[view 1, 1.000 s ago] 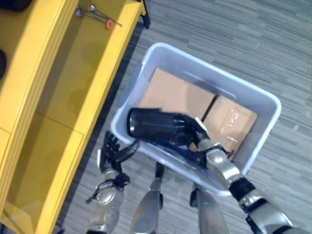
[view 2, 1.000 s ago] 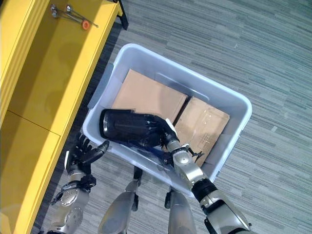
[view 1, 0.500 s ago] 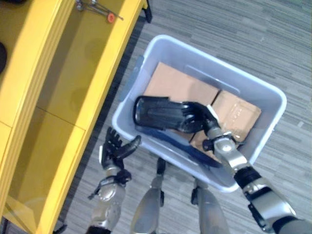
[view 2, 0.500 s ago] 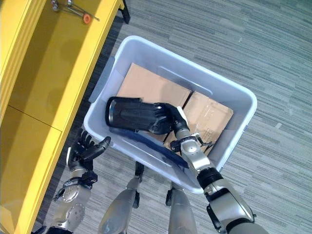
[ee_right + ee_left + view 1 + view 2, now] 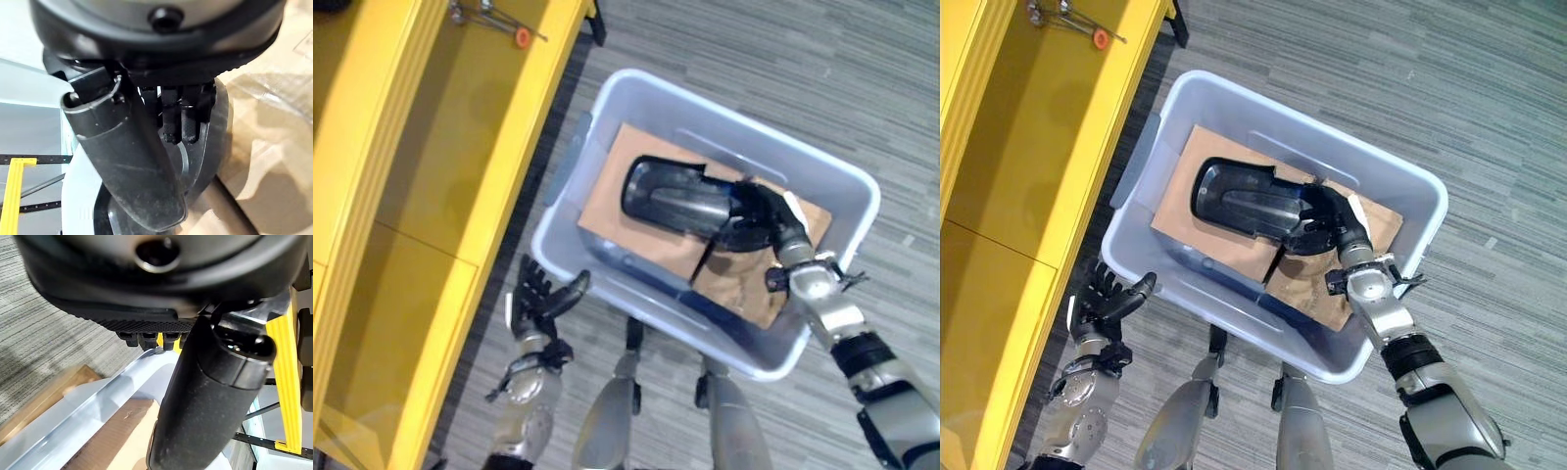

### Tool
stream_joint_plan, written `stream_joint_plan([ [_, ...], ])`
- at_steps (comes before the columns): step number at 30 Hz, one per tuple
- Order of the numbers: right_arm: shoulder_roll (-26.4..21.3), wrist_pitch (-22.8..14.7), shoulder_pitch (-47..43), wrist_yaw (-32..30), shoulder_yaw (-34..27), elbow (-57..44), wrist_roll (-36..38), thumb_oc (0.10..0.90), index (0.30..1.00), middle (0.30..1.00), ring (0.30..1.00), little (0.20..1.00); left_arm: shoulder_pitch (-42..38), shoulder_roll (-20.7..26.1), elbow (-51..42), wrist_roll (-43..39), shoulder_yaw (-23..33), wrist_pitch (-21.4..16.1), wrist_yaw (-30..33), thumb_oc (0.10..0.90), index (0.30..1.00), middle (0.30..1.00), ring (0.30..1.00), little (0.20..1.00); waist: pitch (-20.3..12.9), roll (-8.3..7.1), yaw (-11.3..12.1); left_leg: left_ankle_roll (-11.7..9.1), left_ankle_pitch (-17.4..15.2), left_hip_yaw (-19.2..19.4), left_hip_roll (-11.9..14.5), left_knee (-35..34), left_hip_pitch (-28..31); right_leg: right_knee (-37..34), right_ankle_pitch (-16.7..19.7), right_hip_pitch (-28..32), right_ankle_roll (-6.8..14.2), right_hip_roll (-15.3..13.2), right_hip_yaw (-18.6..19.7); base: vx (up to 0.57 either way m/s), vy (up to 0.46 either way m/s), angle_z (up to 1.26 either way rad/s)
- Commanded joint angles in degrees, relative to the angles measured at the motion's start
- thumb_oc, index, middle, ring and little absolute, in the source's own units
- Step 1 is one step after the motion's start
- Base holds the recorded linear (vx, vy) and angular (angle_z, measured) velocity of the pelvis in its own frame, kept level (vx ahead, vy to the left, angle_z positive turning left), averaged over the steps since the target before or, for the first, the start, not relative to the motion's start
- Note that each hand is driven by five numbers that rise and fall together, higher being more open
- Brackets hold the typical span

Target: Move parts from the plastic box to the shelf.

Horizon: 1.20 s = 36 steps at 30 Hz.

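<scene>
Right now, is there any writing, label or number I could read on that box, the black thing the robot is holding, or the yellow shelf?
No text can be read here.
Cardboard in the plastic box: faint marks near the right hand, too blurred to read.
Black part: no print visible.
Yellow shelf: no label or number visible.

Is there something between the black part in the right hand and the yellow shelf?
The plastic box's left wall lies between the black part, gripped by the right hand, and the yellow shelf. Above the rim, nothing visible blocks.
</scene>
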Motion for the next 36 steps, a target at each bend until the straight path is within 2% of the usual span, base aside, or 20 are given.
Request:
stream_joint_plan([
  [1, -4.5, -1.8, -3.4, -0.4, 1.0, -0.9, -2.7, 0.900, 1.000, 1.000, 1.000, 1.000, 0.8, 3.4, -5.7, -0.3, 2.7, -4.7, -1.2, 0.900, 1.000, 1.000, 1.000, 1.000, -4.3, -0.76, -1.1, 1.3, -0.7, 3.9, -2.0, -0.2, -0.2, 10.9, -14.5, 1.8, 4.3, -1.7, 2.9, 0.00, -0.009, 0.03],
  [7, -6.1, -2.3, -3.0, -0.3, 0.1, -6.4, -3.0, 0.900, 1.000, 1.000, 1.000, 1.000, 1.0, 3.9, -6.0, -0.4, 3.3, -4.6, -1.2, 0.900, 1.000, 1.000, 1.000, 1.000, -5.1, -1.14, -1.2, 1.4, -0.8, 3.9, -2.1, -0.2, 0.2, 10.8, -14.4, 2.3, 4.4, -1.7, 3.1, 0.00, 0.000, 0.00],
  [14, -5.8, -2.8, 1.0, 0.8, -2.0, -14.3, -4.1, 0.900, 1.000, 1.000, 1.000, 1.000, 1.0, 4.1, -6.0, -0.2, 4.2, -4.0, -1.4, 0.900, 1.000, 1.000, 1.000, 1.000, -5.8, -1.55, -1.5, 1.6, -1.0, 3.9, -2.0, -0.2, 0.6, 10.8, -14.2, 2.7, 4.4, -1.7, 3.4, 0.00, 0.000, 0.00],
  [23, -0.6, -4.3, 8.1, 2.1, -4.9, -23.6, -5.9, 0.900, 1.000, 1.000, 1.000, 1.000, 1.0, 3.5, -6.0, 0.5, 4.6, -3.3, -1.2, 0.900, 1.000, 1.000, 1.000, 1.000, -6.4, -1.72, -2.2, 1.9, -1.1, 3.9, -2.0, -0.2, 0.9, 10.6, -14.0, 2.9, 4.6, -1.8, 3.2, 0.00, 0.000, 0.00],
  [25, 0.8, -4.9, 10.1, 1.9, -5.5, -25.9, -8.1, 0.900, 1.000, 1.000, 1.000, 1.000, 1.1, 3.1, -6.1, 0.9, 5.0, -3.0, -0.9, 0.900, 1.000, 1.000, 1.000, 1.000, -6.4, -1.75, -2.4, 2.0, -1.1, 4.0, -2.1, -0.2, 0.9, 10.7, -14.0, 2.9, 4.6, -1.8, 3.3, 0.00, 0.000, 0.00],
  [31, 0.9, -5.8, 13.8, 0.7, -7.3, -30.1, -16.2, 0.900, 1.000, 1.000, 1.000, 1.000, 1.6, 2.9, -6.5, 2.1, 6.0, -2.8, -0.4, 0.900, 1.000, 1.000, 1.000, 1.000, -6.2, -1.99, -2.9, 2.2, -1.3, 4.1, -2.1, -0.2, 0.9, 10.8, -14.1, 2.8, 4.6, -1.7, 3.4, 0.00, 0.000, 0.00],
  [32, 0.4, -5.4, 13.9, 0.2, -7.4, -31.1, -20.4, 0.900, 1.000, 1.000, 1.000, 1.000, 1.6, 3.0, -6.7, 2.6, 6.3, -2.7, -0.3, 0.900, 1.000, 1.000, 1.000, 1.000, -6.1, -2.06, -3.0, 2.2, -1.3, 4.2, -2.0, -0.2, 0.9, 10.9, -14.0, 2.7, 4.6, -1.6, 3.4, 0.00, 0.000, 0.00],
  [35, 0.4, -6.2, 14.8, -0.4, -7.8, -32.7, -23.0, 0.900, 1.000, 1.000, 1.000, 1.000, 1.7, 2.9, -7.0, 3.1, 6.7, -2.9, 0.0, 0.900, 1.000, 1.000, 1.000, 1.000, -6.0, -2.20, -3.1, 2.2, -1.3, 4.3, -2.0, -0.2, 0.9, 11.0, -14.1, 2.6, 4.6, -1.5, 3.5, 0.00, 0.000, 0.00],
  [36, -0.4, -6.1, 15.3, -2.6, -8.2, -33.7, -30.2, 0.900, 1.000, 1.000, 1.000, 1.000, 2.0, 3.0, -7.4, 3.8, 6.9, -2.9, 0.4, 0.900, 1.000, 1.000, 1.000, 1.000, -5.9, -2.28, -3.1, 2.1, -1.3, 4.4, -1.9, -0.2, 0.8, 11.0, -14.1, 2.5, 4.6, -1.5, 3.6, 0.00, 0.000, 0.00],
])
